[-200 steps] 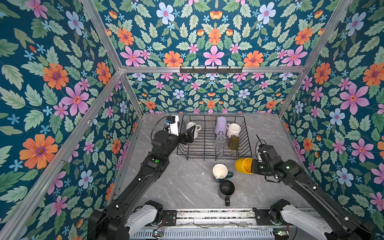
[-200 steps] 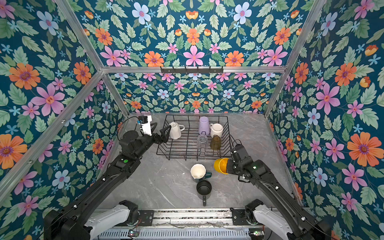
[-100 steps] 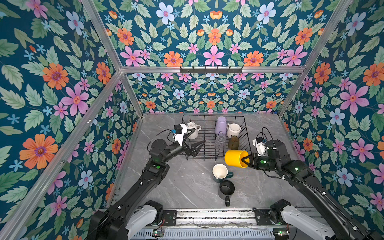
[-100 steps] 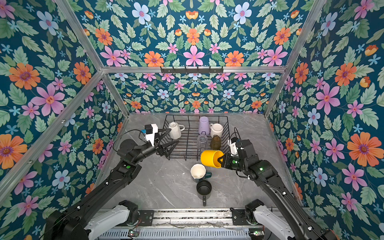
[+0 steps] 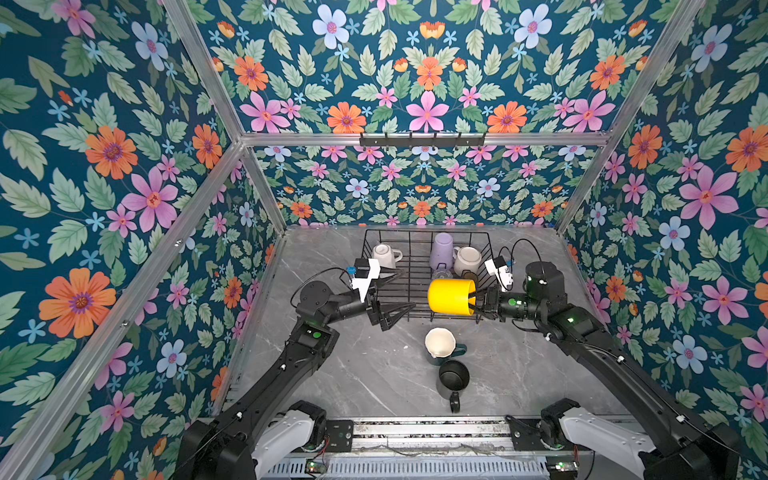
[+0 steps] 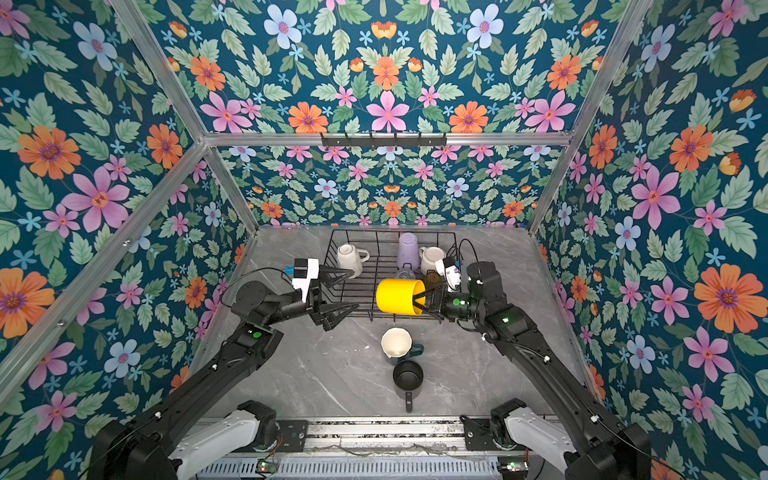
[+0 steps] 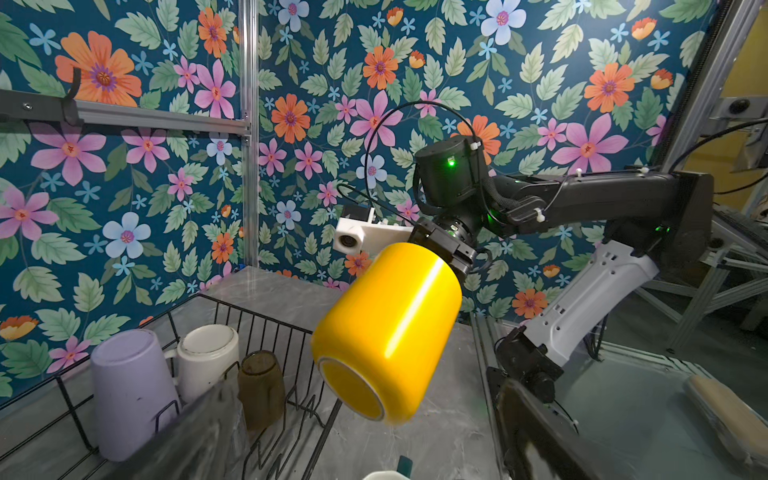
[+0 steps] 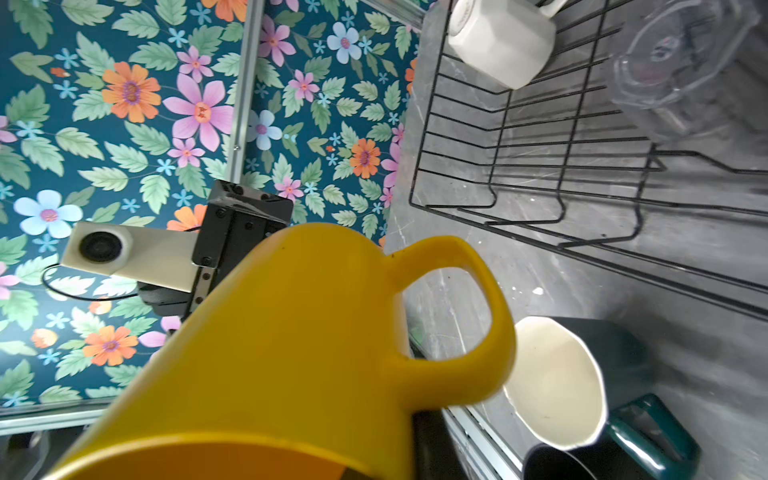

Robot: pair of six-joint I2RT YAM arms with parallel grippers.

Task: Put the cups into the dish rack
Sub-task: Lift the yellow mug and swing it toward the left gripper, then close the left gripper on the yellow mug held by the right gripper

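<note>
Now you've swung the yellow mug (image 5: 451, 296), clamped in R gripper (image 5: 475, 300), over near edge of dish rack (image 5: 417, 257) for handover; L gripper (image 5: 409, 289) gapes wide, empty.

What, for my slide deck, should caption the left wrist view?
Right gripper holds the yellow mug sideways near the rack.

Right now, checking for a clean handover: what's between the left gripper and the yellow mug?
Nothing: only open air above bare rack wires separates the open left gripper from the yellow mug, as both top views show.
</note>
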